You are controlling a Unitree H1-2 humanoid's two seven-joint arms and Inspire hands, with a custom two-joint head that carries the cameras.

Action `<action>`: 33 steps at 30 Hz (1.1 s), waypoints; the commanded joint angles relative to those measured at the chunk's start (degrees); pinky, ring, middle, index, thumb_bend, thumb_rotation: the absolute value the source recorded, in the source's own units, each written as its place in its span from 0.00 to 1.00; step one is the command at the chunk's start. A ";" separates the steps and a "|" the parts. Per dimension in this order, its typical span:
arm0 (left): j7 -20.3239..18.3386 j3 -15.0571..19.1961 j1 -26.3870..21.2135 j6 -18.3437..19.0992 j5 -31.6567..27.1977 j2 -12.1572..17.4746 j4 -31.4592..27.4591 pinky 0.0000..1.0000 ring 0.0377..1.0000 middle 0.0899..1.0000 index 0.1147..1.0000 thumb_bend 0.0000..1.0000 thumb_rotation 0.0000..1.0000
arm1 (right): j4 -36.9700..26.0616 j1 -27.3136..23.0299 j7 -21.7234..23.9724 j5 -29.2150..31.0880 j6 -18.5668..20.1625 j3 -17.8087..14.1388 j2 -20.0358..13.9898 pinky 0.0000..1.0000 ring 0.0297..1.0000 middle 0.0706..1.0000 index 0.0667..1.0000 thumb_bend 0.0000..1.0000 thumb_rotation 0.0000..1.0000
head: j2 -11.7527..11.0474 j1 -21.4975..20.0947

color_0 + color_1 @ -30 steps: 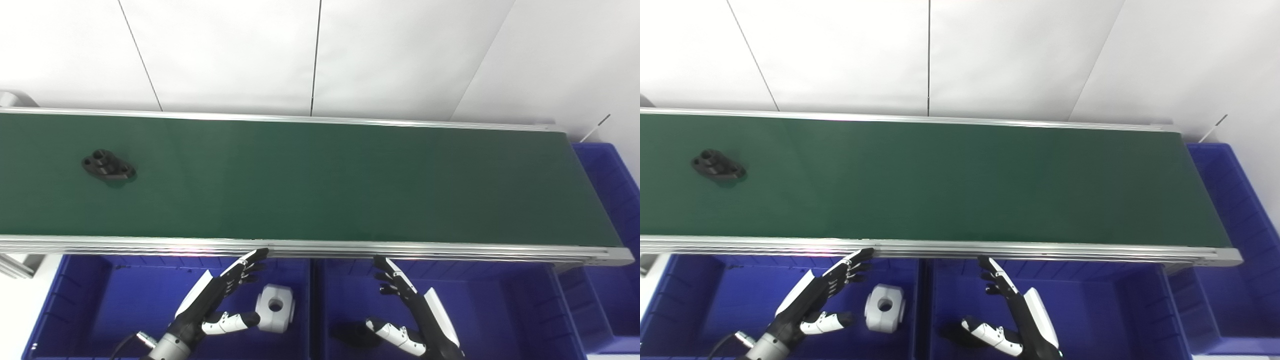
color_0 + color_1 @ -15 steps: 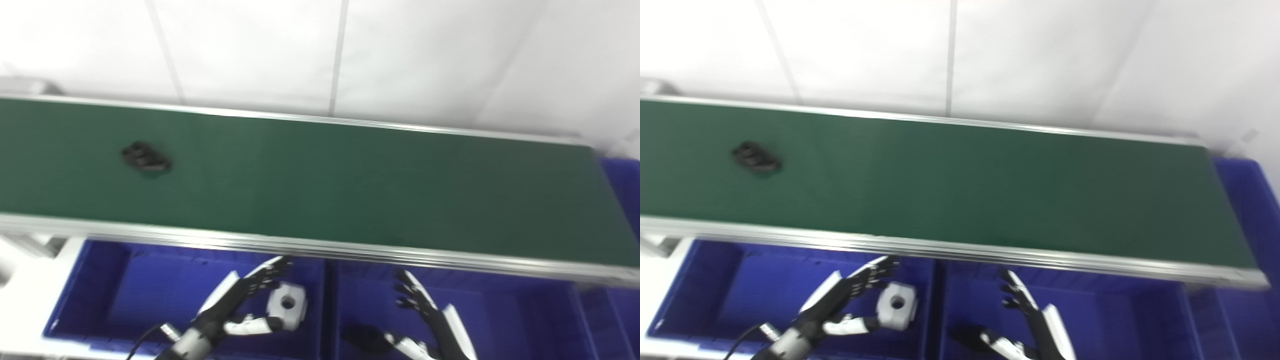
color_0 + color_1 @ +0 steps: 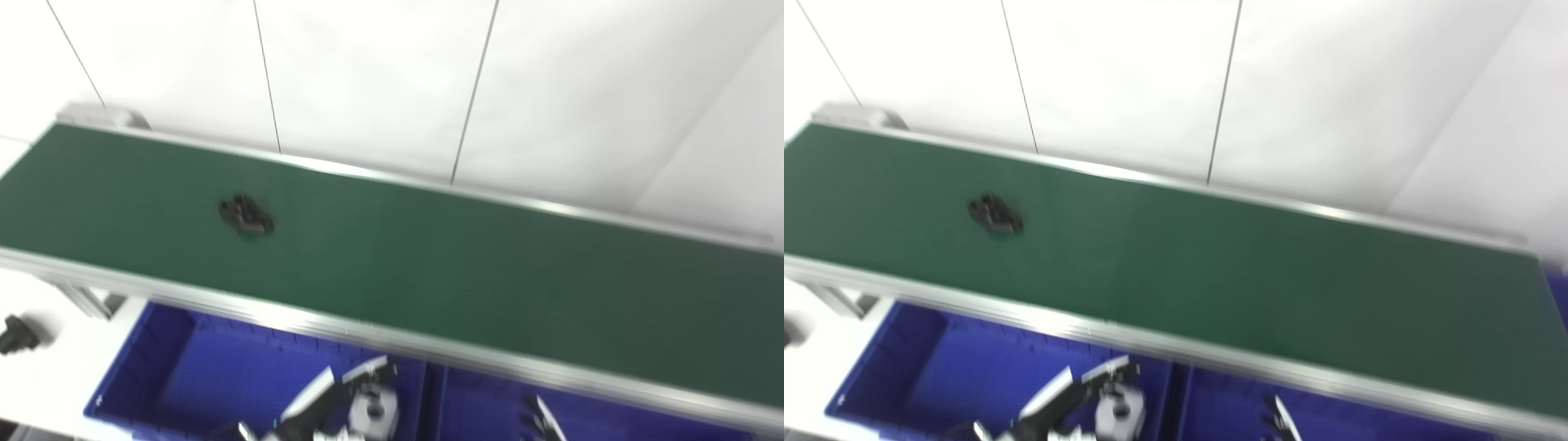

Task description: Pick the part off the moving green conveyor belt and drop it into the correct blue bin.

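Note:
A small black part (image 3: 246, 216) lies on the green conveyor belt (image 3: 465, 269), toward its left end and far from both hands. Below the belt's near rail, my left hand (image 3: 334, 395) hovers over the left blue bin (image 3: 184, 367). It is open, with its fingers apart, right beside a white part (image 3: 375, 411) lying in that bin. Of my right hand (image 3: 542, 419) only outstretched fingertips show at the bottom edge, over the right blue bin (image 3: 484, 407). The picture is blurred.
A silver rail (image 3: 257, 312) runs along the belt's near edge, between the hands and the belt. On the white surface at the far left sits a dark object (image 3: 13, 334), next to the conveyor's leg (image 3: 79, 297). A white panelled wall stands behind the belt.
The camera has swung left and tilted, so the whole picture has shifted. The black part has ridden a little to the right along the belt. Both hands have stayed over their bins.

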 commanded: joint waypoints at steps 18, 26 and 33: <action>3.44 -2.92 -1.89 -2.26 -1.30 1.77 0.91 0.78 0.85 0.89 0.89 0.91 0.65 | -0.01 -0.34 -1.01 0.33 -3.18 0.32 0.22 0.67 0.86 0.95 0.93 0.75 0.77 | -3.24 -2.04; 3.65 -3.10 -1.98 -2.26 -1.18 2.11 0.51 0.79 0.85 0.89 0.89 0.92 0.66 | 0.28 -0.66 -1.79 0.08 -3.42 0.98 -0.05 0.69 0.86 0.93 0.93 0.73 0.77 | -2.31 -3.40; 3.66 -3.21 -1.94 -2.26 -1.13 2.29 0.10 0.79 0.85 0.90 0.90 0.92 0.66 | 0.07 -0.66 -2.05 0.62 -3.44 1.38 -0.27 0.68 0.85 0.93 0.93 0.73 0.76 | -1.77 -4.03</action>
